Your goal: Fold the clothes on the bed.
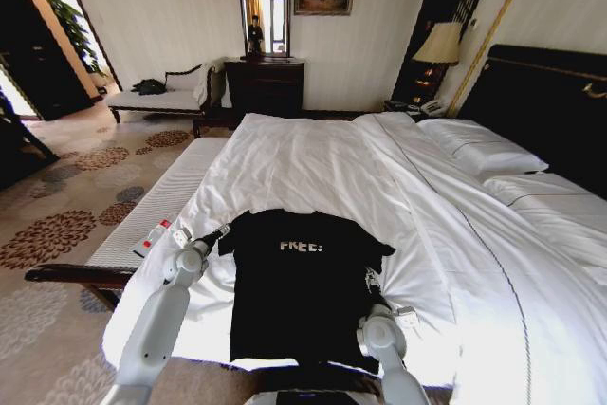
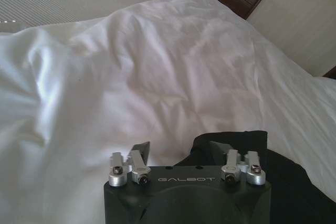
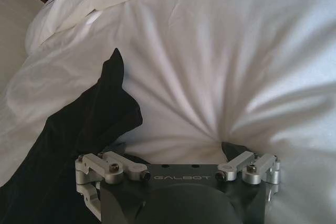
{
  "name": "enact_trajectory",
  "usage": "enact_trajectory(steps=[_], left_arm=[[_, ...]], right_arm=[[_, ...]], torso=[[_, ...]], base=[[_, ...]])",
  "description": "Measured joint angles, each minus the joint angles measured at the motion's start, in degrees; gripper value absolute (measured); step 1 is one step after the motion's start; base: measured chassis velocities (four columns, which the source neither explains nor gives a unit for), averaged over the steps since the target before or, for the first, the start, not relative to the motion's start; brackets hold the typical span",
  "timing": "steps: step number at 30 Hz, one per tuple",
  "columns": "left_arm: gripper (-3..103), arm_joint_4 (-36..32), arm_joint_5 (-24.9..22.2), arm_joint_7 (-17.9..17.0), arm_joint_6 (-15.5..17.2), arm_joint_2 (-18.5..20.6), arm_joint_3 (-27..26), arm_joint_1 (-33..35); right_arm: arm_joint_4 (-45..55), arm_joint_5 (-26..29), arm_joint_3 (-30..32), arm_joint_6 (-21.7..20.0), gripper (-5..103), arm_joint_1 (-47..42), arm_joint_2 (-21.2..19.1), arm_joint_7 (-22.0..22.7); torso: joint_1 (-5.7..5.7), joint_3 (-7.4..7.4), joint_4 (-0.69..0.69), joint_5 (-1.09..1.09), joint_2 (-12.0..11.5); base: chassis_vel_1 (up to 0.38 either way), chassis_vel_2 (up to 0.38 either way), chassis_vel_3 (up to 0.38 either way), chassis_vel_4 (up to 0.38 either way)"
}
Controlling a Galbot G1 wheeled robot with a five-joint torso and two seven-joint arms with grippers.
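The left gripper [image 1: 226, 230] rests at the left sleeve of the black T-shirt [image 1: 299, 291], its fingers [image 2: 142, 150] spread wide apart with one on the white duvet [image 1: 313, 163] and the other over the sleeve's edge, clasping nothing. The right gripper [image 1: 372, 282] sits at the shirt's right edge, pressed into the duvet, fingers also spread and nothing pinched between them. The T-shirt lies flat, lettering up, on the near part of the bed [image 1: 531, 263].
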Motion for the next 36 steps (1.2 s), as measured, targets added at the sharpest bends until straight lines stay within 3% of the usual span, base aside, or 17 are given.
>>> enact_trajectory(steps=[6, 8, 12, 14, 16, 19, 30, 36], left_arm=[[41, 1.4, 0.2, 0.0, 0.9, 0.0, 1.4, -1.5], [41, 1.7, 0.2, 0.0, 1.0, -0.1, 1.6, -1.7], [20, 2.3, 0.4, 0.0, 1.1, -0.4, 2.2, -2.4], [20, 2.4, 0.4, 0.0, 1.2, -0.4, 2.3, -2.6], [9, 2.6, 0.4, 0.0, 1.2, -0.5, 2.5, -2.8], [2, 2.8, 0.5, 0.0, 1.2, -0.5, 2.5, -3.1], [0, 2.9, 0.9, 0.5, 1.0, 0.0, 1.5, -4.1], [0, 4.9, 5.1, 2.3, -0.5, 1.3, 0.9, -5.7]], right_arm=[[0.0, 0.0, 0.0, 0.0, 100, 0.0, -0.2, 0.1], [0.0, 0.1, 0.0, 0.0, 100, 0.0, -0.2, 0.1], [0.0, 0.1, 0.0, 0.0, 100, -0.1, -0.3, 0.1], [0.0, 0.1, 0.0, 0.0, 100, -0.1, -0.3, 0.1], [0.0, 0.1, 0.1, 0.0, 100, -0.1, -0.3, 0.1], [-0.1, 0.1, 0.1, 0.0, 100, -0.1, -0.3, 0.1], [-0.3, 0.1, 0.0, 0.0, 100, -0.1, 0.0, 0.1], [-0.3, 0.0, 0.0, 0.0, 100, -0.1, -0.1, 0.1]], torso=[[0.0, 0.0, 0.0, 0.0, 0.0], [0.0, 0.0, 0.0, 0.0, 0.0], [0.0, 0.0, 0.0, 0.0, 0.0], [0.0, 0.0, 0.0, 0.0, 0.0], [0.0, 0.0, 0.0, 0.0, 0.0], [0.0, 0.0, 0.0, 0.0, 0.0], [0.0, 0.0, -0.01, 0.0, 0.0], [0.0, 0.0, -0.01, 0.0, 0.0]], base=[[0.0, 0.0, 0.0, 0.0], [0.0, 0.0, 0.0, 0.0], [0.0, 0.0, 0.0, 0.0], [0.0, 0.0, 0.0, 0.0], [0.0, 0.0, 0.0, 0.0], [0.0, 0.0, 0.0, 0.0], [0.0, 0.0, 0.0, 0.0], [0.0, 0.0, 0.0, 0.0]])
